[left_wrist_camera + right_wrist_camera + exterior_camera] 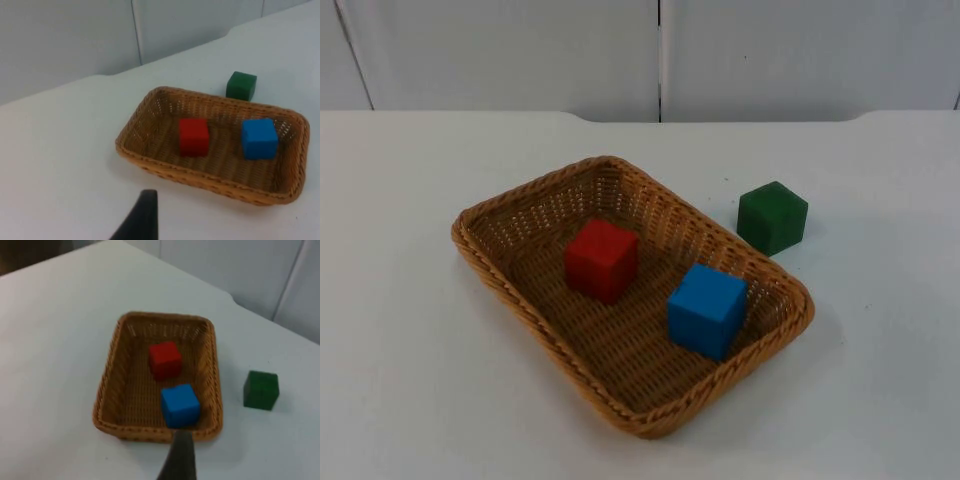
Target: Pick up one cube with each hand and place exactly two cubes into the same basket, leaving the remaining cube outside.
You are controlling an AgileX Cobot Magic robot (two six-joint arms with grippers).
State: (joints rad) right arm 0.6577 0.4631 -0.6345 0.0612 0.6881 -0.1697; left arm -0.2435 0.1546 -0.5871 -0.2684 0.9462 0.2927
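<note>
This looks like a robotics lab test bench rather than a home or shop: a plain white table top (410, 300) runs back to a grey partition wall (520, 50) made of seamed panels. Out beyond the black fingertips, a wicker basket (510, 215) and plain coloured cubes are laid out like test props.

- Even, bright, diffuse light is cast over the white table (410, 300); no glare is seen.
- Soft, short shadows are thrown beside the basket (520, 300) and green cube (772, 217).
- Slight softness is noted in both wrist views.
</note>
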